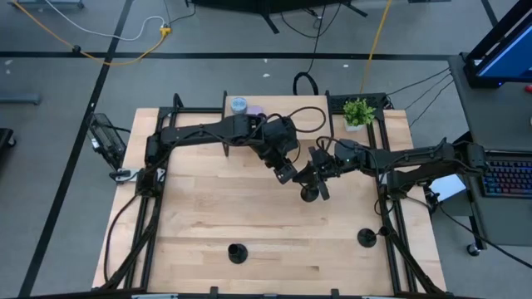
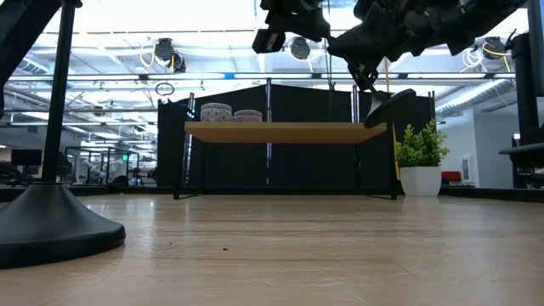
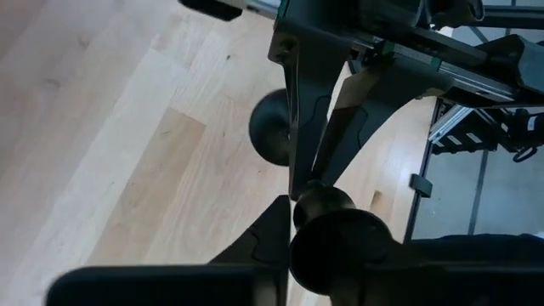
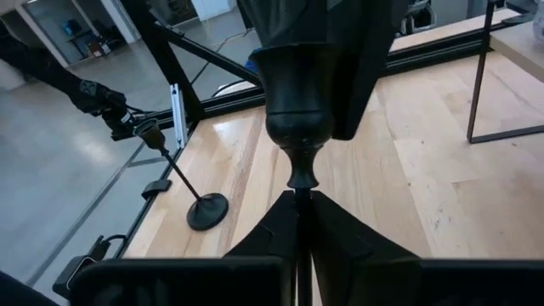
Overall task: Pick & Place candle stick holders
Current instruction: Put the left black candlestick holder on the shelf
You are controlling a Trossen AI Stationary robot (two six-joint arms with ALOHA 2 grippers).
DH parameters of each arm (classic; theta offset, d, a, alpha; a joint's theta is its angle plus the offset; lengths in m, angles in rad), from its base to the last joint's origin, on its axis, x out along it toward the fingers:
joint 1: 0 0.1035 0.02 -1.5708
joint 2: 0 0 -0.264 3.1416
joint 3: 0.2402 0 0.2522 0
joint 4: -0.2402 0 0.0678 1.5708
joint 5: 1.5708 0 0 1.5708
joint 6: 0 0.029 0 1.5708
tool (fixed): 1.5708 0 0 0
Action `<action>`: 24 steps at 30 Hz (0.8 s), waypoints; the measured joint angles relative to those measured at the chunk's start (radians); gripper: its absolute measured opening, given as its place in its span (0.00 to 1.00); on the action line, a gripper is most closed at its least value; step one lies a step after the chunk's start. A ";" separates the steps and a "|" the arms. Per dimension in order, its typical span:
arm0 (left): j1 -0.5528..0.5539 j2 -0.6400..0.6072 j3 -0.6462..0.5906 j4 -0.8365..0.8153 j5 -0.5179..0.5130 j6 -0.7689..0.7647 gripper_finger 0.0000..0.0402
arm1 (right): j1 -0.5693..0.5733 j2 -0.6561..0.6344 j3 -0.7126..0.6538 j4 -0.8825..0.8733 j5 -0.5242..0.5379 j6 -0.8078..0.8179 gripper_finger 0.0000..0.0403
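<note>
High view, left to right: one candle stick holder (image 1: 238, 252) is seen near the table's (image 1: 191, 216) front edge. At mid-table the left gripper (image 1: 285, 173) is pinched on the cup end of a raised holder (image 4: 293, 106), but looks to be loosening. The right gripper (image 1: 314, 178) is pressed together on its stem. Another holder (image 1: 366, 237) is stood by the front right corner. Judgement: a handover; the left should be released only once the right's hold is firm.
</note>
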 joint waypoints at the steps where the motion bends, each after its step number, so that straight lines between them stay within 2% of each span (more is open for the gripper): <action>1: 0.000 0.000 0.000 0.000 -0.001 0.003 0.16 | 0.000 0.000 0.000 0.000 0.002 0.001 0.02; 13: 0.013 -0.027 -0.001 -0.009 -0.014 0.048 0.44 | -0.002 -0.033 0.001 -0.004 0.031 0.004 0.02; 16: 0.029 -0.052 -0.001 -0.017 -0.020 0.055 0.51 | -0.003 -0.043 0.002 -0.014 0.066 0.007 0.02; 24: 0.080 -0.158 -0.001 -0.009 -0.017 0.048 0.59 | -0.025 -0.042 0.001 -0.019 0.109 0.027 0.02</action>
